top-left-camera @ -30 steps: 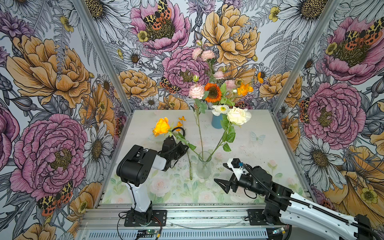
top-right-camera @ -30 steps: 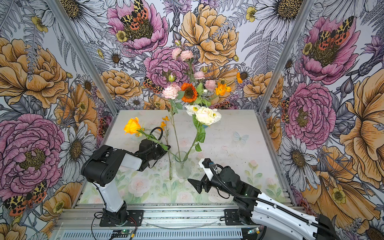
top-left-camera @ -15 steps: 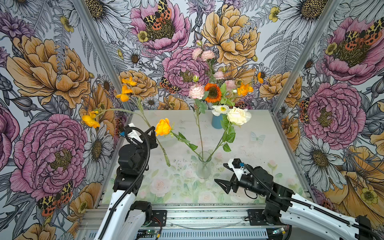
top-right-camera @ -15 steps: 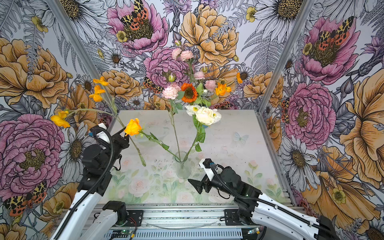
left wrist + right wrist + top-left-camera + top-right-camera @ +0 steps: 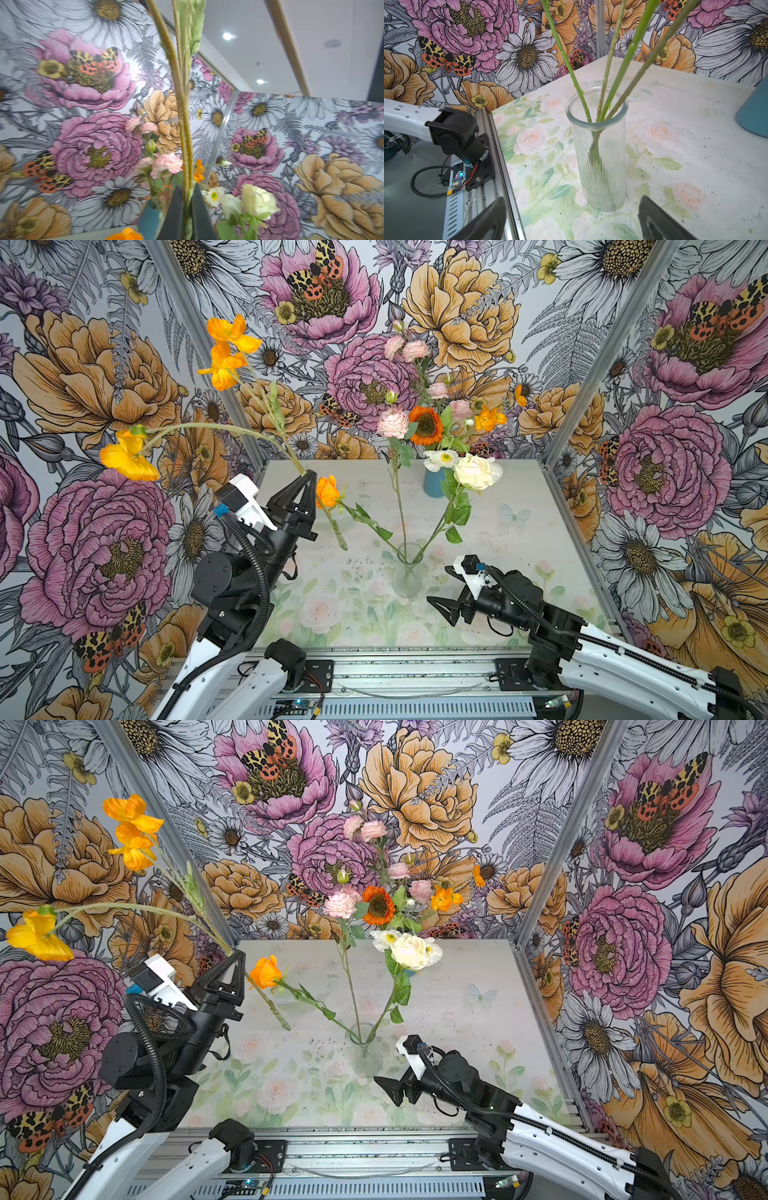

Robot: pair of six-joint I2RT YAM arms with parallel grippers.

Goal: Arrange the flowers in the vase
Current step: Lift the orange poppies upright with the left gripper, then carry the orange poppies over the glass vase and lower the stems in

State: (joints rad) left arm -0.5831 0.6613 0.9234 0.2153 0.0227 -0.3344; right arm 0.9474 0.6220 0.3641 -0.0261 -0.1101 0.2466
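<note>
left gripper [image 5: 306, 479]: pinching shut on the orange flower stem [image 5: 182, 124], holding it up left of the glass vase [image 5: 409, 572], well clear of the mouth.
grip spot: sitting low on the stem, so a bare end [image 5: 338, 535] is sticking out below the grip. It's probably being left free for feeding into the mouth.
held stem: thin, fuzzy, olive-green and forking. Floppy orange heads [image 5: 129, 456] are drooping out toward the left wall, so top weight is likely making it swing.
right gripper [image 5: 438, 610]: sitting low over the table [image 5: 519, 539], jaws standing wide apart with nothing between them. It's aiming at the vase foot, near but not touching. Looks like it's waiting to steady the glass.
glass vase: clear, ribbed, narrow cylinder, looking light and tippy. Stems are leaning on the rim and fanning out: orange rose [image 5: 327, 491] going left, pink carnation [image 5: 392, 423] standing upright, cream rose [image 5: 476, 472] going right.
blue vase [image 5: 434, 485]: opaque, standing at the back. The sunflower [image 5: 426, 425] and others seem to be standing in it.
task status: partly done, judging by that.
</note>
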